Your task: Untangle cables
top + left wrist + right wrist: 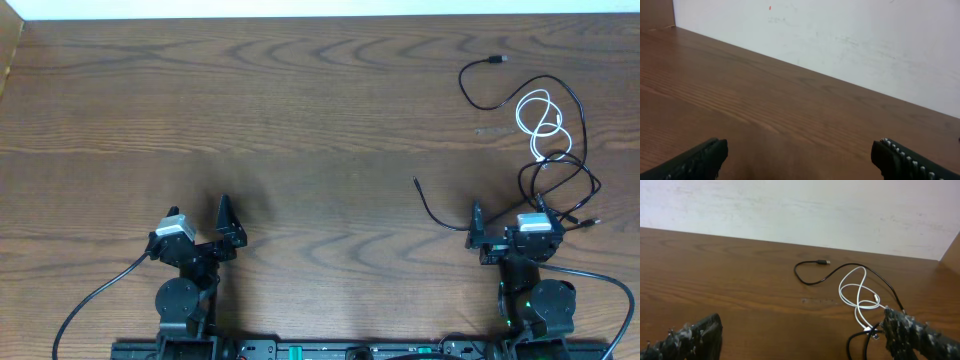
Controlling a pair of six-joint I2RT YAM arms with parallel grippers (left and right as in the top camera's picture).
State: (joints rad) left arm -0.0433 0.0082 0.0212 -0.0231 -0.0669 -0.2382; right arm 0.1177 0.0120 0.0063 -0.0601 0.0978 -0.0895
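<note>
Right gripper (800, 342): mine, jaws wide apart, holding nothing.
Left gripper (800, 164): also wide apart, only bare table (765, 105) in front of it.
White cable (858, 295): one, in loops, ahead of my right gripper, toward its right finger.
Black cables (823, 261): at least two; in the tangle I cannot count them surely.
Tangle: just beside my right finger, well apart from my left gripper.
</note>
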